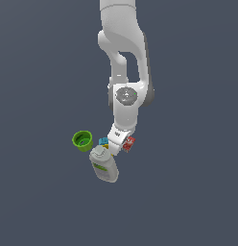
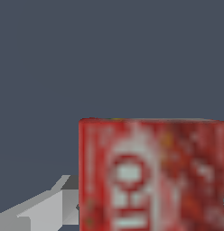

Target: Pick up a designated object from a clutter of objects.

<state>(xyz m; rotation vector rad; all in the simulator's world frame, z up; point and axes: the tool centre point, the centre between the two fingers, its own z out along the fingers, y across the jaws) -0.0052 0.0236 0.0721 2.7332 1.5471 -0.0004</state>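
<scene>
The designated object, a small flat red box (image 1: pixel 129 143) with white lettering, sits at the exterior view's right edge of the clutter. It fills the wrist view as a red box (image 2: pixel 152 176) seen close up. My gripper (image 1: pixel 123 145) is tilted down onto it. A grey finger (image 2: pixel 50 205) touches one side edge of the box, and a grey sliver shows at the opposite edge, so the gripper (image 2: pixel 152 210) looks shut on the box. The rest of the clutter is a green cup (image 1: pixel 82 141), a white-grey bottle (image 1: pixel 103 165), a small blue block (image 1: pixel 103 141) and a yellow piece (image 1: pixel 111 154).
The bottle lies just below my hand in the exterior view, with the blue block and green cup to the exterior view's left. A plain dark grey floor (image 1: pixel 188 192) surrounds the group.
</scene>
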